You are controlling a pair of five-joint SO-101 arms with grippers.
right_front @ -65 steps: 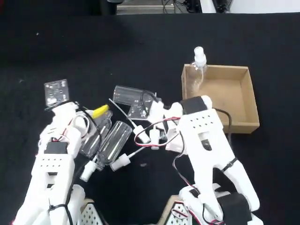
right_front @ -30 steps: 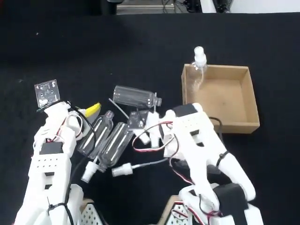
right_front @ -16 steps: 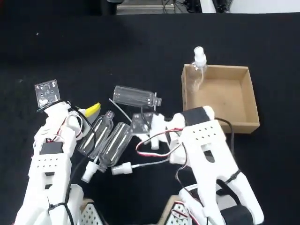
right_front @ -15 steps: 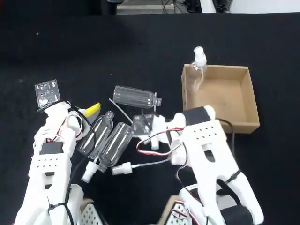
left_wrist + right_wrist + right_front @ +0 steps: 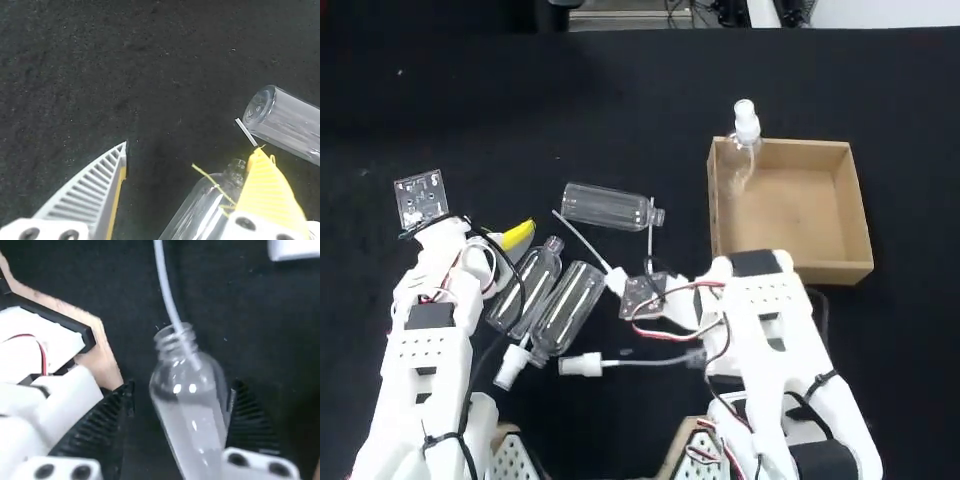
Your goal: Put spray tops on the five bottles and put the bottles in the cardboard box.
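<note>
My right gripper is closing on a clear open-necked bottle near the table's middle. A thin white tube meets the neck; I cannot tell whether it goes inside. Three more clear bottles lie on the black table: one on its side and two side by side. My left gripper is open beside these two, its yellow finger next to a bottle neck. Loose spray tops lie around. A capped bottle stands in the cardboard box.
The box sits at the right, just beyond my right arm. A small printed card is fixed to my left arm. Red and white cables loop off the right arm over the table. Wooden arm bases sit at the near edge.
The right gripper has drawn back toward its base, away from the lying bottle. The left arm pulled away to the left early on and has kept still since.
</note>
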